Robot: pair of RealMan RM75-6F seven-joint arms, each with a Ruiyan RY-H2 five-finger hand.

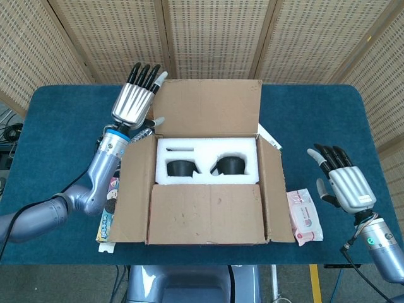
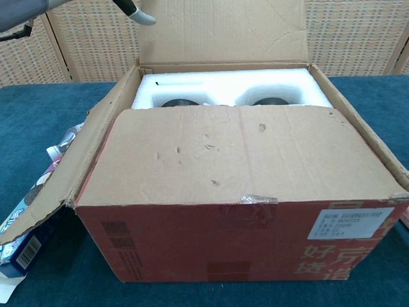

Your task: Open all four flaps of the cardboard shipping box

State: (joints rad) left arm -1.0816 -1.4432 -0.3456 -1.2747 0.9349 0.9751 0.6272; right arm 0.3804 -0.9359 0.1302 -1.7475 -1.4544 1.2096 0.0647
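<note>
The cardboard box (image 1: 205,243) sits mid-table, its red front (image 2: 243,240) facing the chest view. The far flap (image 1: 208,107) stands up and leans back. My left hand (image 1: 136,101) is at that flap's left edge, fingers spread; one fingertip (image 2: 142,16) touches the flap's upper left corner. The near flap (image 1: 205,213) still lies flat over the box's front half. Both side flaps (image 1: 134,189) (image 1: 276,189) are folded outward. White foam (image 1: 205,161) with two dark round parts shows inside. My right hand (image 1: 341,180) hovers open to the right of the box.
A tissue pack (image 1: 303,216) lies between the box and my right hand. Snack packets (image 1: 107,214) lie under the left side flap. White paper (image 1: 268,139) pokes out behind the box's right corner. Woven screens stand behind the blue table (image 1: 57,120).
</note>
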